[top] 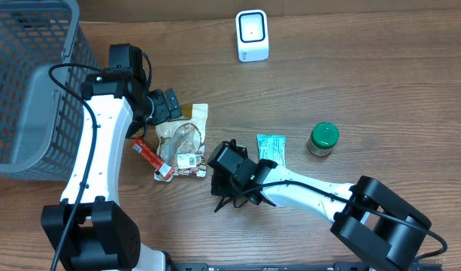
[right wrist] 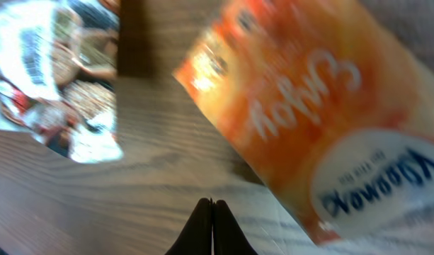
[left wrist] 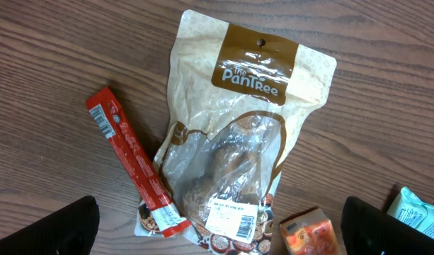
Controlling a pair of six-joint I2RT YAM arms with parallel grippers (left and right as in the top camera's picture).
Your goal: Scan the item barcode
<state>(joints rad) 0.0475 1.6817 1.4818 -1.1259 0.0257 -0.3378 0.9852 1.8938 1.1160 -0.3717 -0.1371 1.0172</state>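
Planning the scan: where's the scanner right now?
Overhead view: the scanner stands at the far side of the table, near centre, beyond the snack bag and the jar.

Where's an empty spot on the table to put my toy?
The widest bare wood is on the table right of the white scanner and above the green-lidded jar. Wood between scanner and jar is bare too. The middle is crowded: snack pouch, red stick and teal packet huddle together.
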